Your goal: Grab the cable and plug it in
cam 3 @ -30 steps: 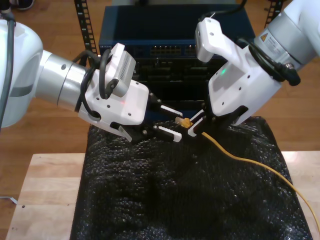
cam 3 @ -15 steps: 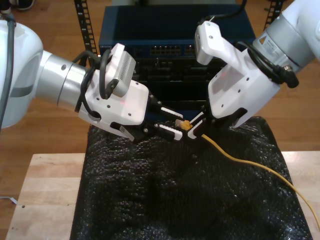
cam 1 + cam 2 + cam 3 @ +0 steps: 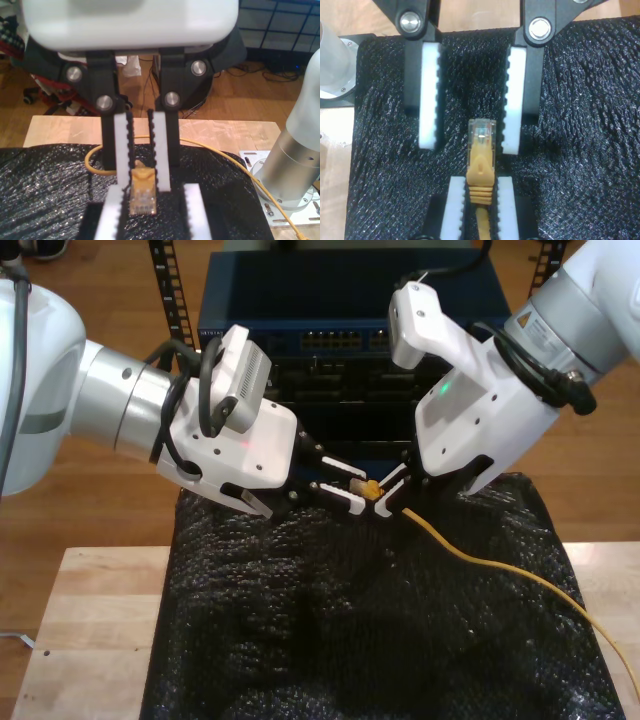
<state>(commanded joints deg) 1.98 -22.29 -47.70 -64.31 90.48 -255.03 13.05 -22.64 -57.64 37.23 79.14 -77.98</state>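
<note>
The cable point(image 3: 481, 172) was pinched behind its plug by my second gripper point(image 3: 479, 205), tip presented between my first gripper's point(image 3: 470, 95) spread jaws, likely for handover

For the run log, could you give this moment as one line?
my second gripper: shut on cable | my first gripper: open, flanking cable tip | plugged in: no

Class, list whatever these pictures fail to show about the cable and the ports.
1. The cable: its far end is cut off by the exterior view's right edge.
2. The ports: too small and blurred in the exterior view to count.
3. The rack front below them: hidden in the exterior view behind my first hand and my second hand.
</note>
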